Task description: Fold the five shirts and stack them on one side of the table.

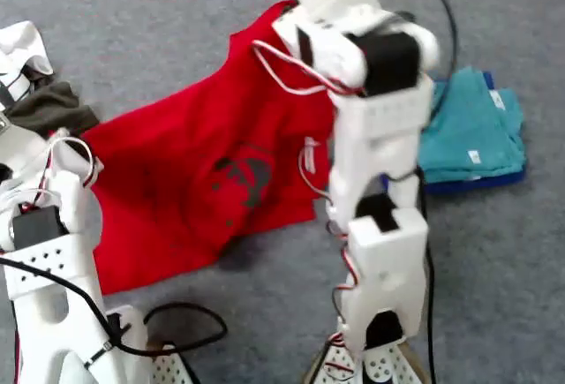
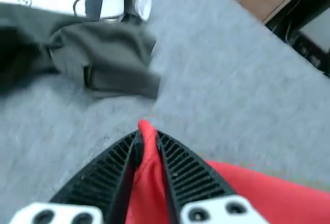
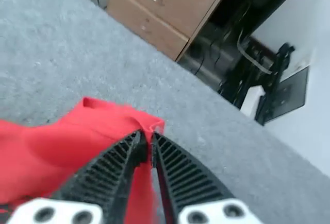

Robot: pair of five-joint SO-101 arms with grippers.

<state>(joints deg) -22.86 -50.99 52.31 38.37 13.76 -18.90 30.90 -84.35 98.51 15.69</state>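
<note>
A red shirt (image 1: 203,172) with a dark print lies spread across the middle of the grey table. My left gripper (image 2: 147,134) is shut on a corner of the red shirt (image 2: 149,183) at the table's left side. At the far side of the table my right gripper (image 3: 148,135) is shut on another edge of the red shirt (image 3: 62,147). A dark olive shirt (image 1: 48,106) and a white shirt (image 1: 22,48) lie crumpled at the far left. Folded teal and blue shirts (image 1: 472,132) are stacked at the right.
The right arm's white body (image 1: 380,163) stands over the table's centre right and hides part of the red shirt. Cables (image 1: 177,327) trail near the front edge. A wooden cabinet (image 3: 165,13) and dark equipment stand beyond the far edge.
</note>
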